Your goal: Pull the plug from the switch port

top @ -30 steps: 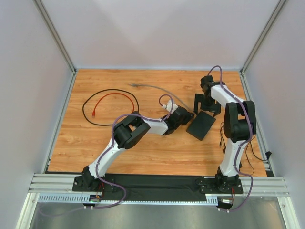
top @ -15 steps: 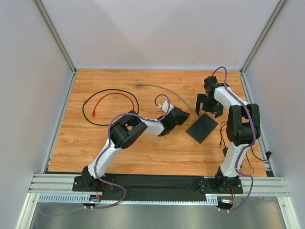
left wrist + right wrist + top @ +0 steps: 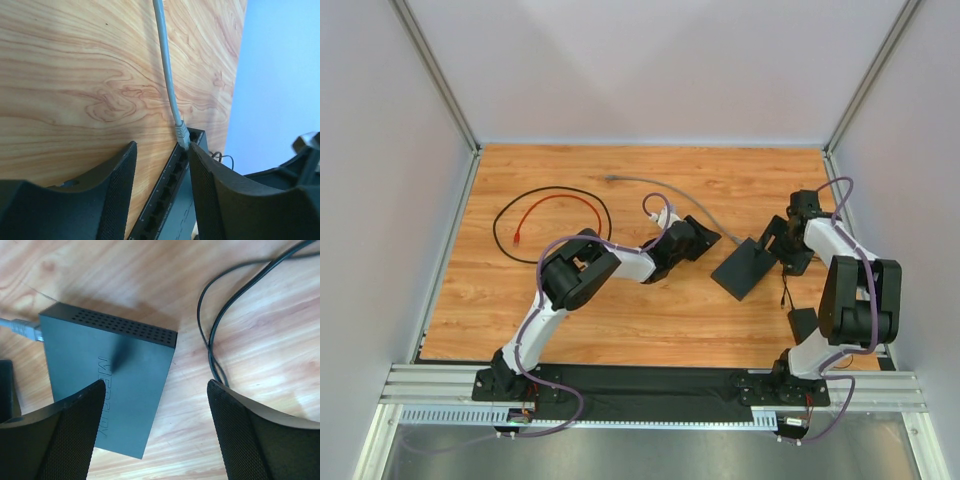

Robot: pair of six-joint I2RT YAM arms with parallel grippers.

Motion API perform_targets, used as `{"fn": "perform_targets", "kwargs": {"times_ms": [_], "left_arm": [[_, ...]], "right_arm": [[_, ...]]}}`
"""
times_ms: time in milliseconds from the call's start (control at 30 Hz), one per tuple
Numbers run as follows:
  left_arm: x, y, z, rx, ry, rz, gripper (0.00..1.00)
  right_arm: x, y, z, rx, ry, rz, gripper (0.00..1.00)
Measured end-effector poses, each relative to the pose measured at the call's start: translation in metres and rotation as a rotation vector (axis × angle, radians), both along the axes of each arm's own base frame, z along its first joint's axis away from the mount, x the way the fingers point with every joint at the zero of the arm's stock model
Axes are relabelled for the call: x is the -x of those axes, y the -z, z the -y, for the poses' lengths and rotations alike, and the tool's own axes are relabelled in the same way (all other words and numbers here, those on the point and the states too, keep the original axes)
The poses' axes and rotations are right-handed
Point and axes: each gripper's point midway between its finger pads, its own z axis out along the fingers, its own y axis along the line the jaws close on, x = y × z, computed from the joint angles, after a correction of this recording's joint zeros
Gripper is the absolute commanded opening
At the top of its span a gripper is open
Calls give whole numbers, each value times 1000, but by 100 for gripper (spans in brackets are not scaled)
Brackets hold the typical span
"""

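Plug, pale grey on a round grey cable, sits in the end port of the flat matte-black rectangular switch. The switch lies flat at 3 o'clock from the middle of the wooden table. The left gripper has its jaws parted with a clear gap and grips nothing. The plug shows in that gap just ahead of the fingertips, close to the one at 3 o'clock in the wrist view; whether they touch cannot be told. Its arm is folded at the elbow, with the forearm low and stretched toward 3 o'clock. The right gripper hangs over the switch with its jaws spread wide and released. One finger is above the lid, the other past its edge near a thin black cord. Its arm doubles back from the elbow, with the wrist pointing toward 9 o'clock.
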Motion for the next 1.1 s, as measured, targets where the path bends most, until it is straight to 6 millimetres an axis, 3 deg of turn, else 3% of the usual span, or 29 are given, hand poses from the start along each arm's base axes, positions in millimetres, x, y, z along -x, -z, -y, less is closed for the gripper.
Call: {"fn": "perform_targets", "kwargs": {"times_ms": [200,467,667,900,1100], "left_arm": [[2,-1,-2,7,38,-5,55],[4,-1,-2,24,62,-4,55],[7,-2,4,44,89,-14,55],[7,-1,10,51,69,-38,56],[3,-2,11,47,17,-64,52]], "right_arm": [[8,16,-14,-96,52,4,83],[-26,11,-17,-187,35,55,85],[-71,-3,-31,-267,-70,114,85],[-81,-15,-37,-264,-113,141,84],[-84,-30,-25,-153,-131,122,79]]}}
